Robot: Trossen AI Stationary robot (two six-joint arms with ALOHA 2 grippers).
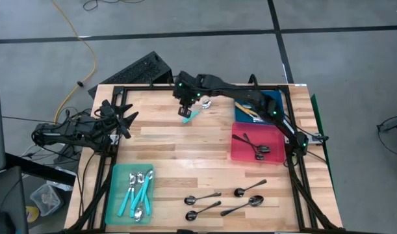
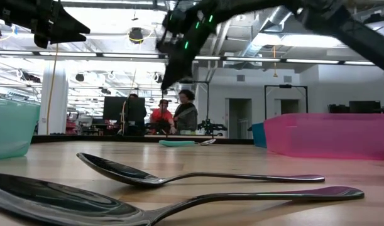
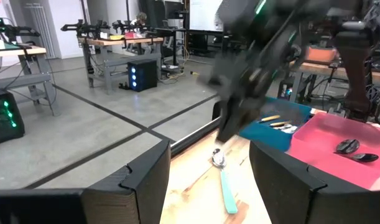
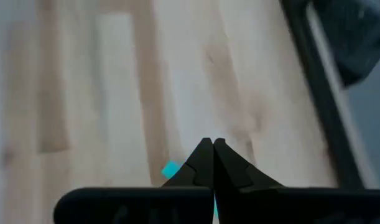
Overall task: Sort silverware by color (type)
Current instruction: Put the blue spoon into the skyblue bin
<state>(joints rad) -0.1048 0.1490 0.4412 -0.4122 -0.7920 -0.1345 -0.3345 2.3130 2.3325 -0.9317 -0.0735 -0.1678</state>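
The right gripper (image 1: pixel 186 109), fingers together and empty, moves fast, well above the teal spoon (image 1: pixel 193 112). It looks light, stiff and slick (metal bowl especially); take the plastic handle mid-length. The left gripper (image 1: pixel 123 118) waits apart, well aside.

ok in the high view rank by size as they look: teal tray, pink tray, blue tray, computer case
1. teal tray
2. pink tray, slightly smaller
3. blue tray, but the right arm covers part of it
The computer case lies on the floor, farther from the camera, so it is left unranked.
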